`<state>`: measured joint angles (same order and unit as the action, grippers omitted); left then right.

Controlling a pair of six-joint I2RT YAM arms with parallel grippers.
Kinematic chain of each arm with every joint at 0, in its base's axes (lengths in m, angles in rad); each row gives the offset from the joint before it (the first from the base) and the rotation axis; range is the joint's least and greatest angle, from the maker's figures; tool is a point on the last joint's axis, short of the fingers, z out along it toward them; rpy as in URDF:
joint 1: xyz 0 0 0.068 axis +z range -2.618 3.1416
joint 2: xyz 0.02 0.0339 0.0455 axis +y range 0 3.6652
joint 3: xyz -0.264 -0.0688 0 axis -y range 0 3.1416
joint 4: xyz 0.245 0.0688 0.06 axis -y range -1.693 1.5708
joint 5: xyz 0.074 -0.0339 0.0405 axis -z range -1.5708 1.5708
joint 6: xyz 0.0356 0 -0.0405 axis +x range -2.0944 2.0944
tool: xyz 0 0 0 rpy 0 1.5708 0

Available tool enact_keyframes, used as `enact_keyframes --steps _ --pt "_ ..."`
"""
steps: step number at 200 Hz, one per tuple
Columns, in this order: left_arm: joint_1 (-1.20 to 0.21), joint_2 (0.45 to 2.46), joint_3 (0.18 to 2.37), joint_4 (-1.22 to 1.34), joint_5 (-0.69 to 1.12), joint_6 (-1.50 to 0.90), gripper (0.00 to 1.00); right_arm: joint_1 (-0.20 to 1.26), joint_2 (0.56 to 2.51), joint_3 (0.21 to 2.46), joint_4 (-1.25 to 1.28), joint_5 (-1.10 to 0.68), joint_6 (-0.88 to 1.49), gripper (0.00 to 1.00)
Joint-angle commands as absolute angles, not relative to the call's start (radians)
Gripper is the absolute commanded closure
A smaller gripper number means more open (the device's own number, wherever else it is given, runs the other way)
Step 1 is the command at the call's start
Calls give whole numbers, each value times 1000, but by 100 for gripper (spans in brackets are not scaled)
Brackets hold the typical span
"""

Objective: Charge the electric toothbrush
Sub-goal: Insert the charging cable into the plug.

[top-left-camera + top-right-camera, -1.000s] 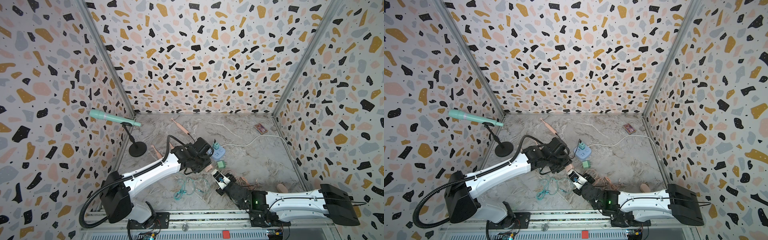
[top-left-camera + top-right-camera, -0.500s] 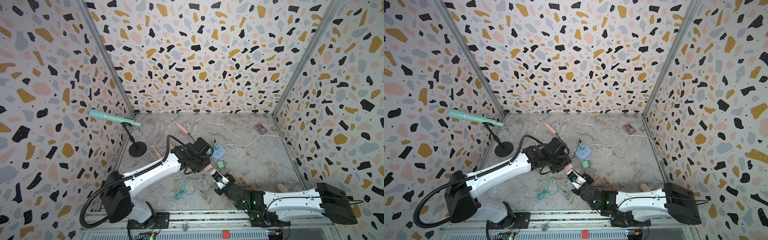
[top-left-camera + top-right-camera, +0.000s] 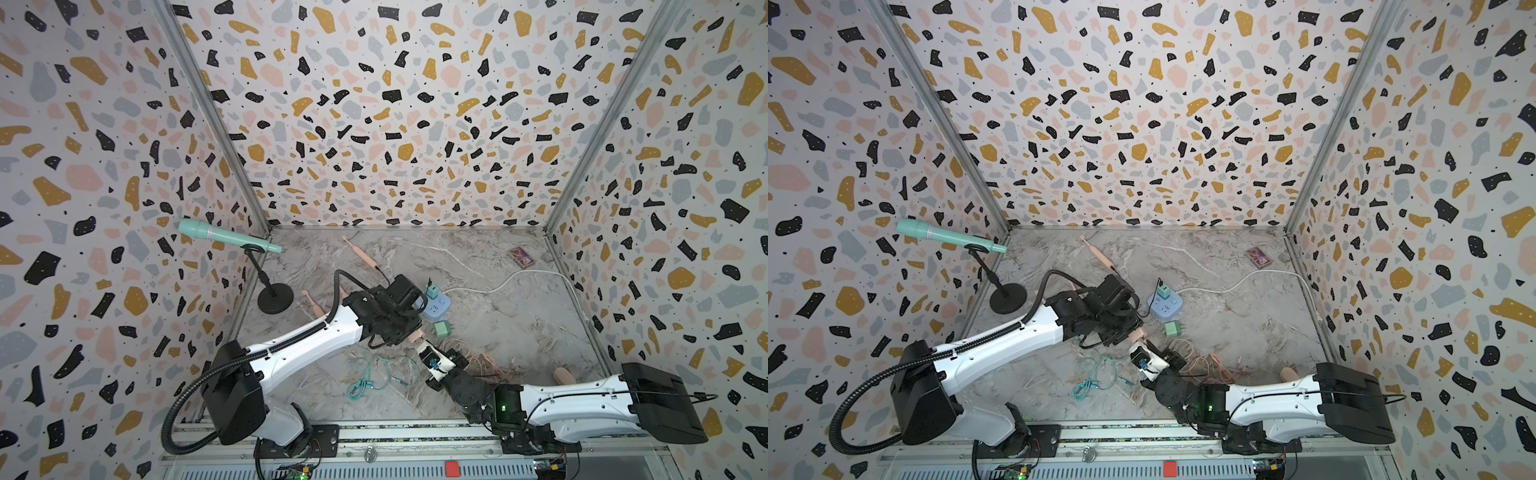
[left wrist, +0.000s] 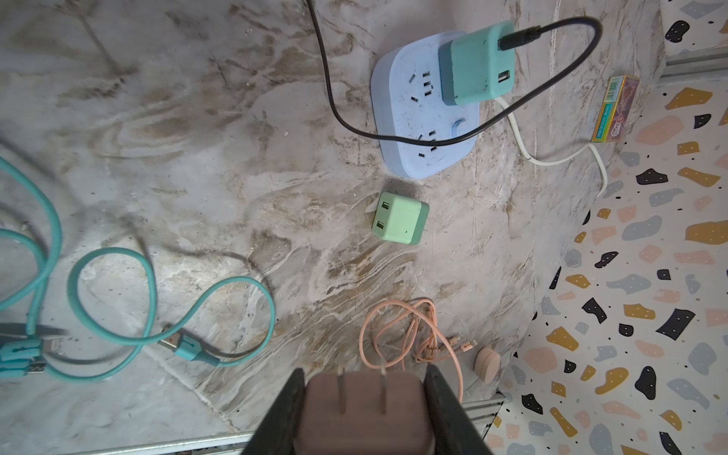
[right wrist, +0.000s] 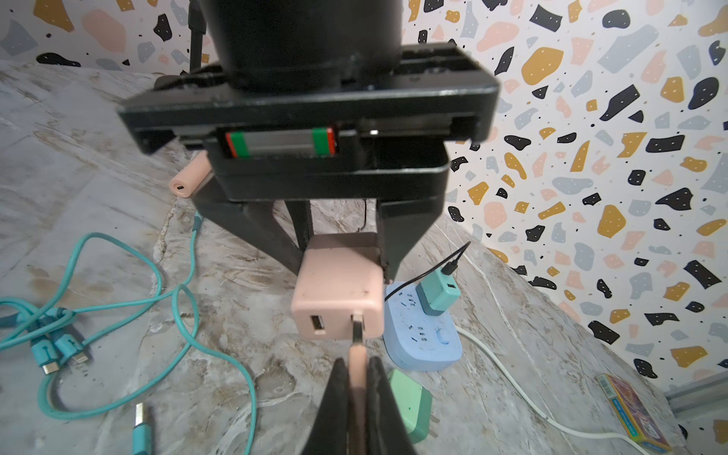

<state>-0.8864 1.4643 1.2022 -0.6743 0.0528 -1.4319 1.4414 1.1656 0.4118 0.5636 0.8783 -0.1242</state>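
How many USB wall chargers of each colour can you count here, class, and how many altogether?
Pink charger, held in the left gripper: 1
Teal charger, plugged into the power strip: 1
Light green charger, loose on the table: 1
Total: 3

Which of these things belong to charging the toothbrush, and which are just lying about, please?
Job: pink adapter, pink USB plug, blue power strip, pink toothbrush.
Lying about: green adapter, teal cable, microphone, small printed box.
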Motion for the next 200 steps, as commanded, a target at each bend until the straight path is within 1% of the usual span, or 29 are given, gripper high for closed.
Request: enact_keyframes --steps 1,36,67,88,127,164,200 --pt "-904 1474 1207 -713 105 -1421 100 1445 1175 467 651 930 -116 100" --pt "-904 1464 1216 -722 97 -1422 100 1446 1249 505 570 962 -64 100" --pt "-908 1460 1217 -723 97 -1426 100 1445 1261 521 543 967 -40 100" --pt "-914 1461 1216 -712 102 -1430 100 1446 1257 514 597 960 -68 100" --pt "-922 1460 1218 -709 104 -1440 100 1430 1252 427 843 942 -186 100" --pt "-933 1448 1217 -700 100 -1460 100 1419 1286 432 896 964 -208 100" --pt "-942 1444 1224 -703 95 -1467 100 1413 1371 486 908 1012 -238 100"
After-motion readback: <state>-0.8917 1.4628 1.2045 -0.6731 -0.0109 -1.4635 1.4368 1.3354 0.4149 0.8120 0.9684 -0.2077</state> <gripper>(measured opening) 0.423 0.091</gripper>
